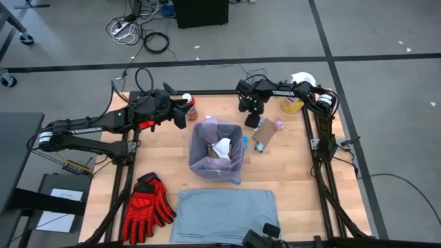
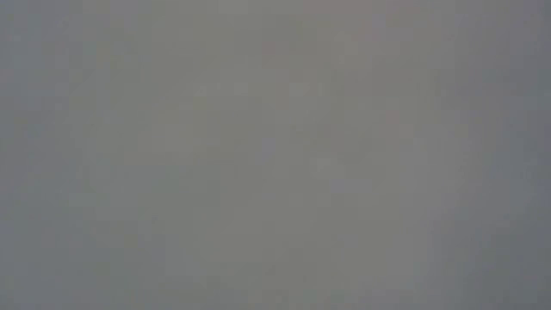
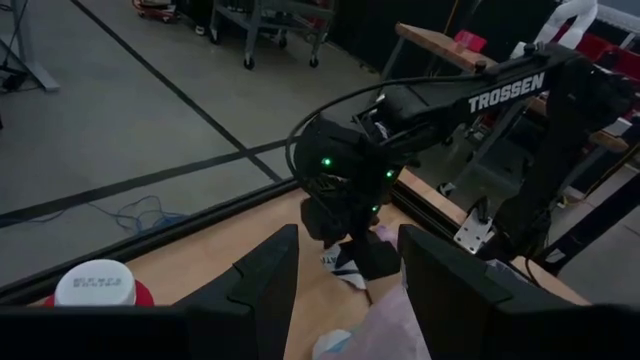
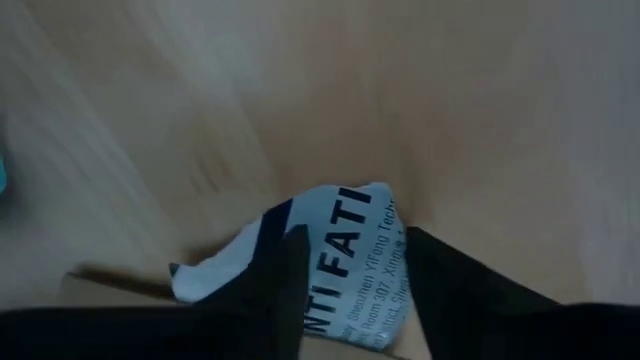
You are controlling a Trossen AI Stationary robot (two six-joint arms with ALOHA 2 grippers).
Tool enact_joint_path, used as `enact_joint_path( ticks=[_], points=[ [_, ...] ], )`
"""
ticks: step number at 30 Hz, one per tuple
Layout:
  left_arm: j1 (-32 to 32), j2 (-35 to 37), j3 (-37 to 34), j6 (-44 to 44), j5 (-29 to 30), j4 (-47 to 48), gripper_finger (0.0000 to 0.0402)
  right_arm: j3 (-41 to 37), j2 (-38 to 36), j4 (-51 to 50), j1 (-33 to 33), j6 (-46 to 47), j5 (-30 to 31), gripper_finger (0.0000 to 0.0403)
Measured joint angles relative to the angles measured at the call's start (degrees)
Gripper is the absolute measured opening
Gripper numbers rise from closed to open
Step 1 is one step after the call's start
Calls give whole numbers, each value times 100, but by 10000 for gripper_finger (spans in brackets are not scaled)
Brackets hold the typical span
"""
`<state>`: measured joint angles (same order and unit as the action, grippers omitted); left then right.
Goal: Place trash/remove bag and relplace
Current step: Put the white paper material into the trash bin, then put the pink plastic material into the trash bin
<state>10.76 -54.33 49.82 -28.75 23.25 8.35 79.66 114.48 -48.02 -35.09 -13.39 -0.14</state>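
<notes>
Trash: right gripper fingers straddle a white printed wrapper just beside the pink-lined bin, not clamped yet. Left gripper hangs open on the bin's other side.

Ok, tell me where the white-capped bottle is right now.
In the high view the white-capped bottle stands at the table's far edge, just beyond the lined bin, beside the left hand.

Low view wholly blank grey, nothing legible. Printed wrapper partly hidden behind the right gripper fingers and cut off at the frame's bottom, lettering incomplete. Red-labelled bottle cropped at the edge, only its cap and a strip of red showing.
</notes>
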Motion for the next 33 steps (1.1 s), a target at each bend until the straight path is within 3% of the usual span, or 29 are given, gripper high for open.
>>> enact_joint_path(
  ticks=[8,21,33],
  points=[
    [0,0,0,-23,2,-149,184,0,-2,-362,0,-22,0,12],
    [0,0,0,-45,2,-161,184,46,-91,-588,36,61,58,0],
    [0,0,0,135,3,-119,183,459,-1013,-737,166,173,-4,0]
  ],
)
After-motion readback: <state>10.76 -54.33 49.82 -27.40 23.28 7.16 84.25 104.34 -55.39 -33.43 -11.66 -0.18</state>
